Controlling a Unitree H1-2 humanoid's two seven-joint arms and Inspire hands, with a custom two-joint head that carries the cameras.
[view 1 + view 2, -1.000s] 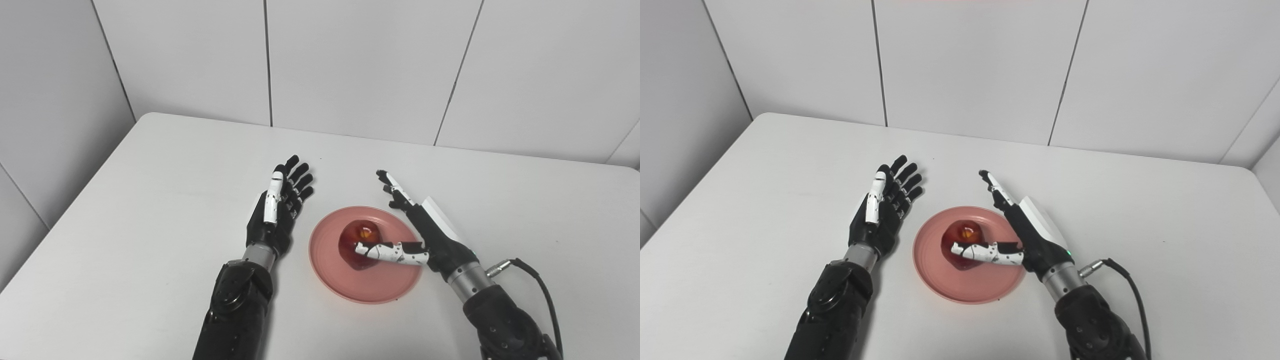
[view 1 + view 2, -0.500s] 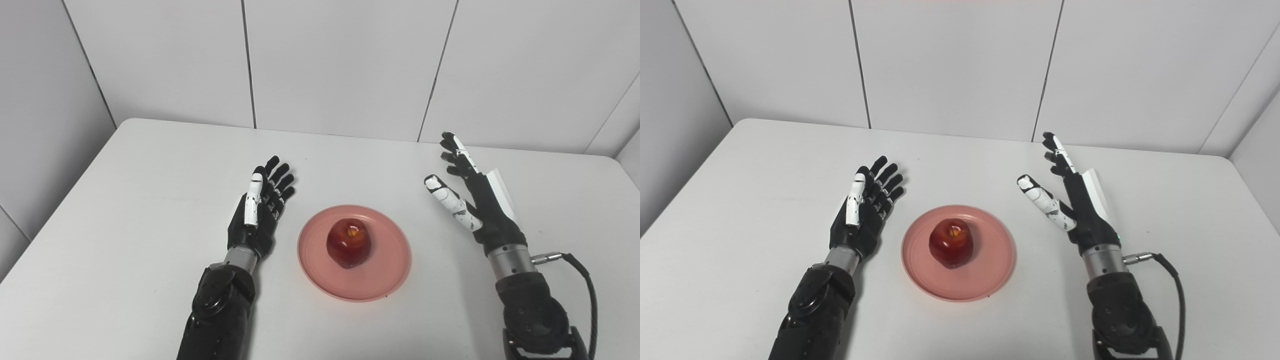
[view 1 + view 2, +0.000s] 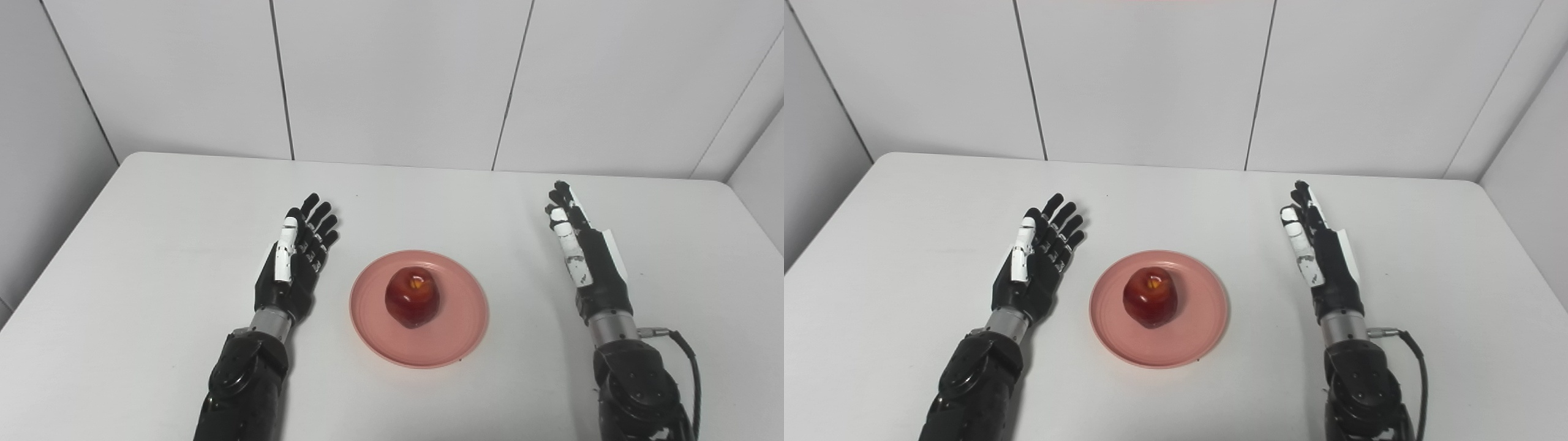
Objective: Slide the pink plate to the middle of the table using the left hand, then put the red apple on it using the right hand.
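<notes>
The round pink plastic plate (image 3: 419, 308) lies flat near the middle of the white rounded-corner table (image 3: 153, 202). The glossy red apple (image 3: 412, 296) sits upright on the plate, at its centre. The left hand (image 3: 294, 264) rests beside the plate's left edge, fingers extended, holding nothing. The right hand (image 3: 585, 257) stands well apart from the plate's right edge, fingers straight, empty. Nothing lies between either hand and the plate.

red apple (image 3: 412, 297) on pink plate (image 3: 465, 331) only obstacle mid-table, bare tabletop (image 3: 153, 245) btwn plate & both hands
</notes>
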